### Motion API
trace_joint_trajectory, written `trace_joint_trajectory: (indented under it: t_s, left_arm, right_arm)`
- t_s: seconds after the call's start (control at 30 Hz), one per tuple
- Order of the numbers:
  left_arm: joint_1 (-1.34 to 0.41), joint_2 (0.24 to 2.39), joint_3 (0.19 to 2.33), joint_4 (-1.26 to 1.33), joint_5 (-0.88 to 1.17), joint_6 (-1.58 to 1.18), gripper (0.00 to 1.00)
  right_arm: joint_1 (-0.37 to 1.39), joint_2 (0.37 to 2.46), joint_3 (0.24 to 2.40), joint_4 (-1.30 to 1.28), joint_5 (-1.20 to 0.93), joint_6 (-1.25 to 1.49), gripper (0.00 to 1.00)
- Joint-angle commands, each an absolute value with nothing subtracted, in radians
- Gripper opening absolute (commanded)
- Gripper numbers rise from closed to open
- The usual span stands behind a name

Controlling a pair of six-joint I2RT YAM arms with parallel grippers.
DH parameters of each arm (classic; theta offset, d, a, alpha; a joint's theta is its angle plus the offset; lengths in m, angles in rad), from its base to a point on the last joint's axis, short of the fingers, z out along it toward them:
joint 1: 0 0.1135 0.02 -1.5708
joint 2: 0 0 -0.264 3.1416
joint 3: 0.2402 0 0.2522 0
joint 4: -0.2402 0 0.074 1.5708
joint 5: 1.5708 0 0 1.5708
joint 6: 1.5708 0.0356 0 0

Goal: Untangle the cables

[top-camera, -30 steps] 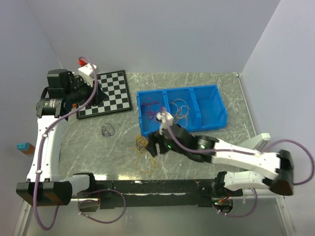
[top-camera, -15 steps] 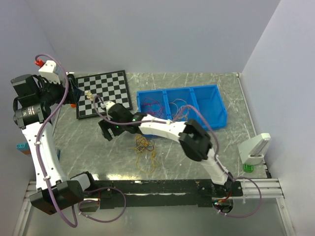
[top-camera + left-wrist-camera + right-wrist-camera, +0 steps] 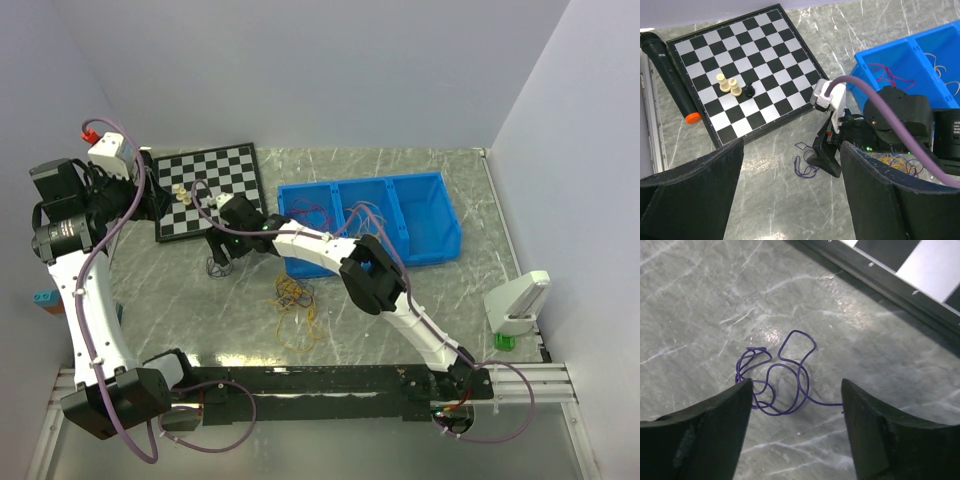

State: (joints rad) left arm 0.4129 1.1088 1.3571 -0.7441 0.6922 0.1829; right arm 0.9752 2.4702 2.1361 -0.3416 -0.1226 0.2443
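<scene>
A thin purple cable (image 3: 774,386) lies in loose loops on the marble table, just in front of the chessboard. My right gripper (image 3: 797,382) is open above it, one finger on each side, touching nothing. In the top view the right gripper (image 3: 221,258) hovers over that cable (image 3: 214,269). A yellow-orange tangle (image 3: 294,294) lies in front of the blue bin (image 3: 428,183). Red and purple strands (image 3: 309,214) and other thin strands (image 3: 369,222) lie in two of its compartments. My left gripper (image 3: 791,145) is open and empty, high up, looking down on the right gripper (image 3: 826,156).
A chessboard (image 3: 228,178) with three pieces (image 3: 734,87) lies at the back left. A black microphone (image 3: 670,75) lies beside it. A small blue block (image 3: 44,297) sits at the left edge. A white and green object (image 3: 514,305) stands at the right.
My right arm swung left from the yellow tangle to the purple cable and now hovers over it. My left arm pulled back to the left.
</scene>
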Motion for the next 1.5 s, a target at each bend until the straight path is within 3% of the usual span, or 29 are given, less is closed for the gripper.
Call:
trace_joint_trajectory:
  t_s: [0.0,0.23,0.43,1.13,1.3,1.47]
  left_arm:
    - [0.419,1.086,1.345,-0.735,0.724,0.213,0.82]
    - [0.419,1.078,1.335,-0.733,0.718,0.232,0.82]
    - [0.419,1.081,1.316,-0.721,0.730,0.224,0.82]
    - [0.408,1.066,1.169,-0.692,0.791,0.284,0.81]
    - [0.312,1.068,1.129,-0.689,0.752,0.296,0.80]
    - [0.100,1.057,1.054,-0.638,0.652,0.290,0.80]
  right_arm:
    - [0.986,2.537,2.192,-0.311,-0.169,0.215,0.74]
    - [0.983,2.513,2.112,-0.285,-0.225,0.210,0.47]
    - [0.969,2.360,1.936,-0.213,-0.204,0.203,0.00]
    - [0.875,1.577,1.352,-0.066,-0.094,0.207,0.00]
    - [0.790,1.418,1.289,-0.098,-0.054,0.199,0.00]
    - [0.663,1.269,1.275,-0.162,0.050,0.189,0.00]
